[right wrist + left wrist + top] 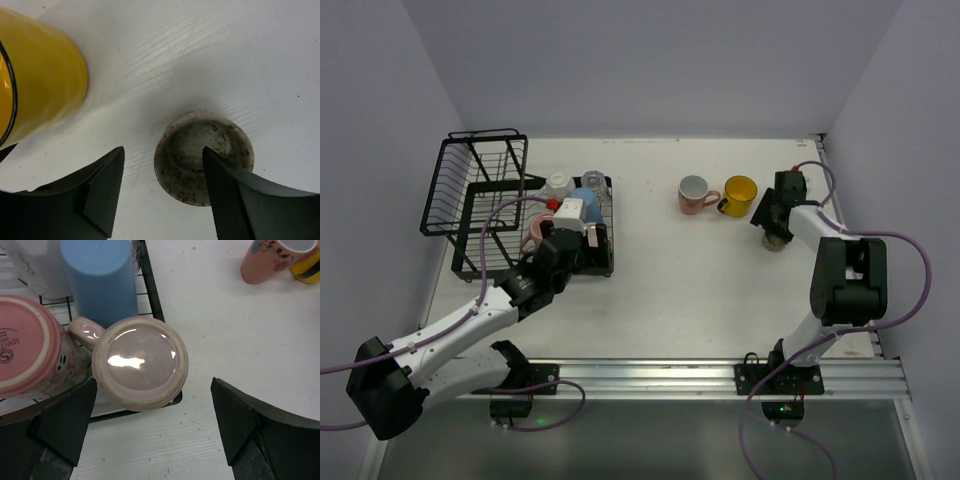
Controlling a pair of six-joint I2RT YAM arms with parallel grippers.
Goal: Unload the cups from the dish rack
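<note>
From above, the rack holds cups; a pink cup and a yellow cup stand on the tabletop. Left wrist: the left jaws gape over an upturned beige mug at the rack's corner — stiff, glazed, likely slippery, so pinch across its sides. Right wrist: the right jaws stand spread about a speckled cup — upright, unloaded.

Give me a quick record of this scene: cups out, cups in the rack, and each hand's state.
cups on table: pink cup, yellow cup, speckled cup
cups in dish rack: blue cup, upturned pale pink cup, several more
left hand: open, over the upturned pale pink cup
right hand: open, at the speckled cup
</note>
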